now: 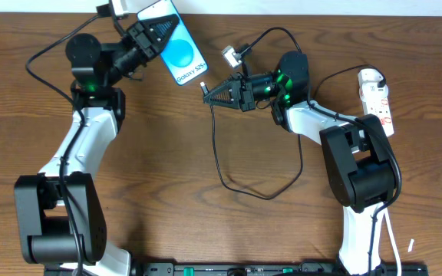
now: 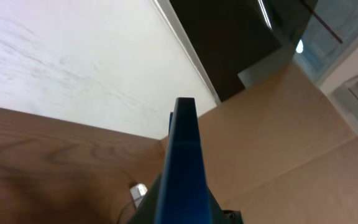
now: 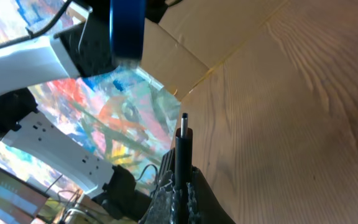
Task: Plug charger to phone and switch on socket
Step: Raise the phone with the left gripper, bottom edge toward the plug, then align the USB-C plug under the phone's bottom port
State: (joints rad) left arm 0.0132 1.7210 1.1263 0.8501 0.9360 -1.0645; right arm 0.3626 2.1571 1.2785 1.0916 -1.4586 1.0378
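Nearest us, the charger [image 1: 217, 157] loops slack across mid-table. Farther back, our right gripper [image 1: 212, 93] is clamped on its plug end, pointing left. The socket [image 1: 377, 100] lies at right. Farthest left, our left gripper [image 1: 166, 31] grips the phone [image 1: 183, 55], screen up.

The dark wooden desk [image 1: 167, 153] carries the white socket [image 1: 376, 92] near its right edge, lying flat. The charger [image 1: 240, 189] has its thin black cable in a slack loop across the middle.
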